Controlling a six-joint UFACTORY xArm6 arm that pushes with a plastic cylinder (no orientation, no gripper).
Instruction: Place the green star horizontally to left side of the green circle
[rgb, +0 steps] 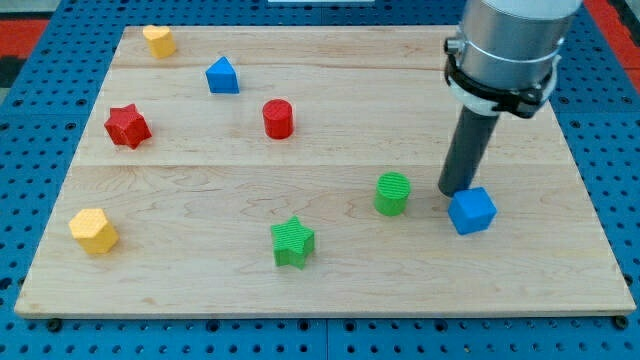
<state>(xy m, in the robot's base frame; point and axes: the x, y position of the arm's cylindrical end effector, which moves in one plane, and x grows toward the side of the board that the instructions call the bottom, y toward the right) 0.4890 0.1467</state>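
The green star lies on the wooden board at the view's lower middle. The green circle, a short cylinder, stands up and to the right of the star. My tip rests on the board to the right of the green circle, just above and left of a blue cube, very close to it or touching it. The tip is well away from the green star.
A red cylinder, a blue triangular block, a red star, a yellow block at top left and a yellow hexagonal block at lower left lie on the board.
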